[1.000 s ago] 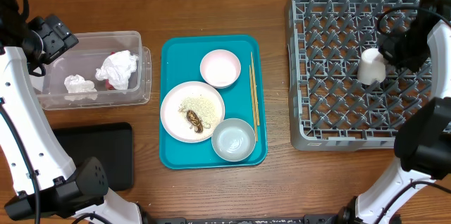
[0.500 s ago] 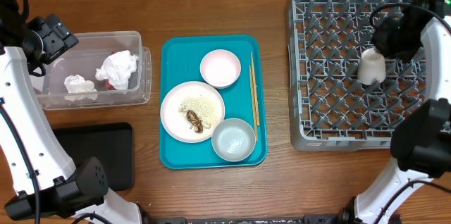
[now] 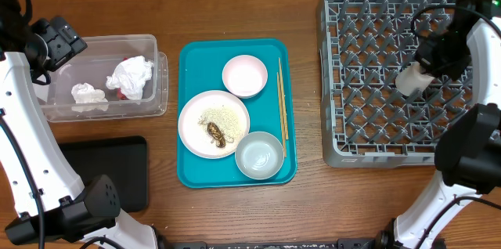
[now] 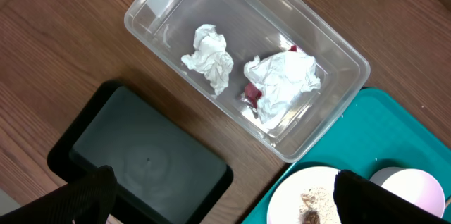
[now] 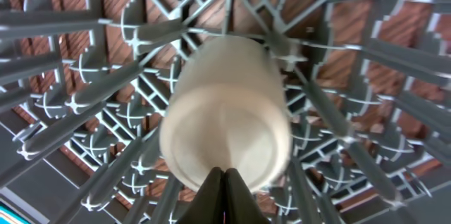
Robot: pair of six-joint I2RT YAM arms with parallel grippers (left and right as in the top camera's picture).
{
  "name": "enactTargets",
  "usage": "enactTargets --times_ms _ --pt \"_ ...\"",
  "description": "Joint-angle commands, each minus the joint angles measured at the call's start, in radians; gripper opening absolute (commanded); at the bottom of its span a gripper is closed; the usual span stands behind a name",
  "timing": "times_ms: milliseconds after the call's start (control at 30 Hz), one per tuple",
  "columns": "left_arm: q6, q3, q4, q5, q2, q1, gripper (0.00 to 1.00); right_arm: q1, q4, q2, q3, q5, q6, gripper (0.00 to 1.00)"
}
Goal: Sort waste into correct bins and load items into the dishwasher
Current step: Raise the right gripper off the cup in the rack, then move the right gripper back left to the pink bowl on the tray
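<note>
My right gripper (image 3: 427, 65) is over the grey dish rack (image 3: 368, 45), its jaws shut with the tips (image 5: 224, 176) against the small white cup (image 3: 410, 81), which lies tilted among the pegs (image 5: 225, 125). My left gripper (image 3: 59, 41) hangs open and empty (image 4: 225, 199) above the clear tub (image 3: 153, 45). The tub holds two crumpled tissues (image 3: 131, 75) (image 4: 210, 58) and a red wrapper (image 4: 251, 96). The plate (image 3: 192, 120) carries rice (image 3: 221, 116) and a brown scrap (image 3: 217, 134). The pink bowl (image 3: 245, 75), grey bowl (image 3: 259, 156) and chopsticks (image 3: 282, 100) lie beside it.
The plate, both bowls and the chopsticks sit on a teal serving tray (image 3: 188, 167) in the middle. The flat black tray (image 3: 109, 171) lies at the front left, also in the left wrist view (image 4: 141, 160). The rack fills the right side.
The right gripper has shifted over the rack, and the white cup has moved slightly toward the front and tipped over. The left arm has not moved.
</note>
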Motion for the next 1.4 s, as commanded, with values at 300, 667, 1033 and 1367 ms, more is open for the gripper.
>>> enactTargets --times_ms 300,667,1033,1367 --pt "-0.01 0.0 0.001 -0.013 -0.002 -0.001 1.0 0.08 0.006 -0.302 0.017 -0.383 -0.083 0.15" --pt "-0.01 0.0 0.001 -0.013 -0.002 -0.001 1.0 0.5 0.093 -0.28 0.016 -0.339 -0.149 0.77" --pt "-0.01 0.0 0.001 -0.013 -0.002 -0.001 1.0 0.803 0.471 -0.118 0.015 -0.103 -0.059 0.99" --pt "-0.01 0.0 0.001 -0.013 -0.002 -0.001 1.0 0.88 0.526 0.062 0.015 -0.106 -0.059 1.0"
